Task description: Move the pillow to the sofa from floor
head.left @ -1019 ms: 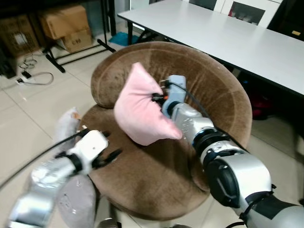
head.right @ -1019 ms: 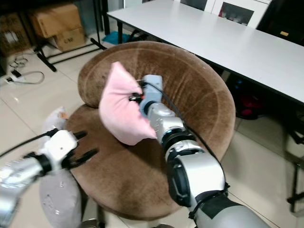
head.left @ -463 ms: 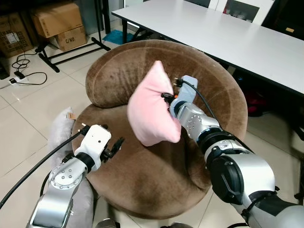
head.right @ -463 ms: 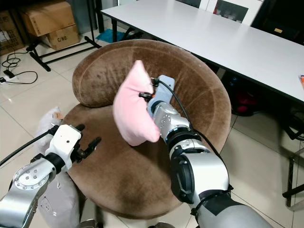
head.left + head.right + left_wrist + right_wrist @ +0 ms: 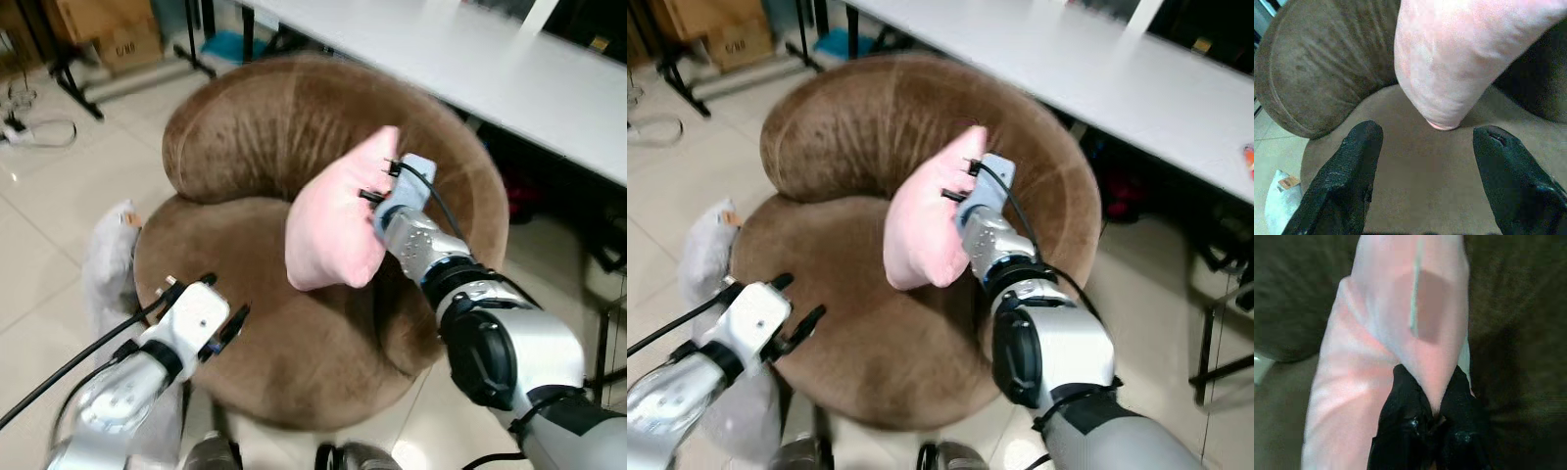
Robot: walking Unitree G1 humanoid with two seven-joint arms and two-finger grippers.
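Pillow (image 5: 338, 227) stayed pinched in my right gripper (image 5: 1432, 417), now farther right over the sofa (image 5: 245, 147); left gripper (image 5: 1425, 161) spread empty.

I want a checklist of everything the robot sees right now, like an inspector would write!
Surface: round brown sofa, seat bare under the pillow; pale tiled floor around it.
Job's things: pink pillow held above the seat, near the backrest.
Clutter: grey pillow on the floor at the sofa's left.
Grippers: right gripper pinches the pink pillow's edge; left gripper open, holds nothing, low over the seat's front.
Cables: black cable along the left arm; cord on the floor.
Surroundings: white table behind the sofa; cardboard box far left.
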